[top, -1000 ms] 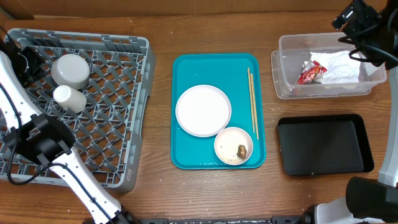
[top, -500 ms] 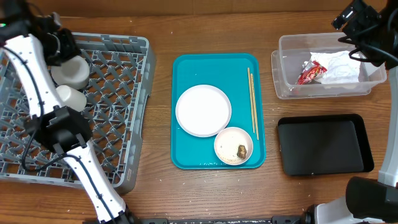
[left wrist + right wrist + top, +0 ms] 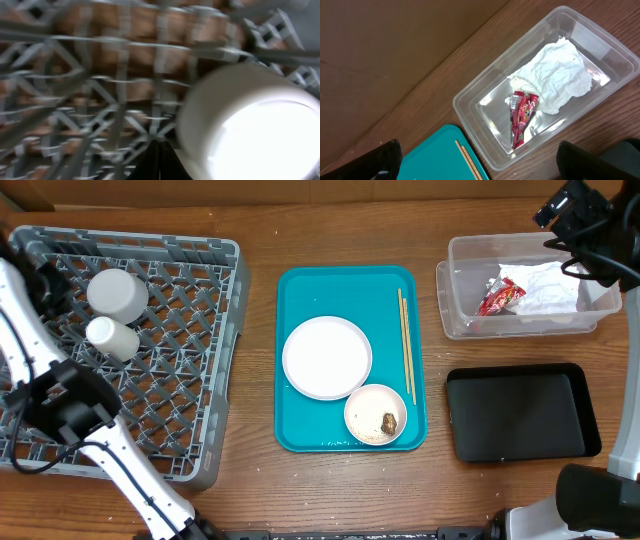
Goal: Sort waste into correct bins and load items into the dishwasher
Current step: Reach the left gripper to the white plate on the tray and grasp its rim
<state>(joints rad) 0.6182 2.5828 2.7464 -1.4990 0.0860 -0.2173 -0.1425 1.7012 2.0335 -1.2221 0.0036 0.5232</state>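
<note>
The left arm has swung back from over the white bowl (image 3: 118, 295) to the dish rack's (image 3: 200, 380) left edge. The left hand (image 3: 157, 157) is pressed together, empty. Bowl and cup (image 3: 111, 337) sit in the rack's far-left part. Plate (image 3: 327, 357), second bowl (image 3: 375, 415) and chopsticks (image 3: 405, 345) lie on the teal tray (image 3: 300, 290). Wrapper (image 3: 521, 112) and napkin (image 3: 555, 75) lie in the clear tub (image 3: 480, 100) near the spread right hand (image 3: 479, 162).

Overhead: straight down, far, whole table (image 3: 250, 220). Left wrist: very close, blurred, over grey rack (image 3: 190, 380) (overhead's 9 o'clock). Right wrist: higher, tilted down at clear tub (image 3: 490, 120), overhead's 2 o'clock; these 2 views share it.
</note>
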